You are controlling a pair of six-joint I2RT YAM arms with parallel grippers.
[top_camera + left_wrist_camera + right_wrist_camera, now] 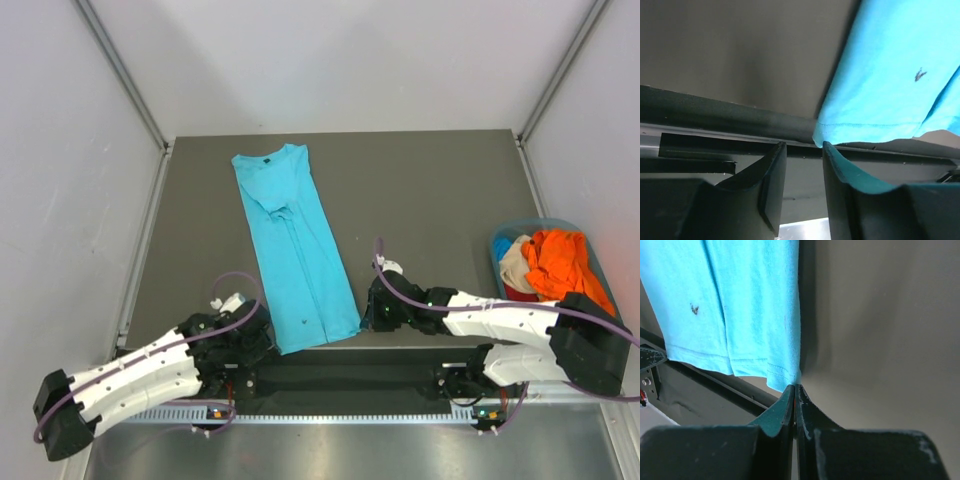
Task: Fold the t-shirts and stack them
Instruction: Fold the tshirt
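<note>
A bright turquoise t-shirt lies on the dark table as a long narrow strip, collar at the far end and hem at the near edge. My left gripper is at the hem's near left corner. In the left wrist view its jaws stand open with a bare gap, and the hem corner rests just above the right fingertip. My right gripper is at the hem's near right corner. Its jaws are shut, pinching the very tip of that hem corner.
A blue-grey basket at the right edge of the table holds an orange t-shirt, a beige one and a bit of red cloth. Grey walls enclose the table on three sides.
</note>
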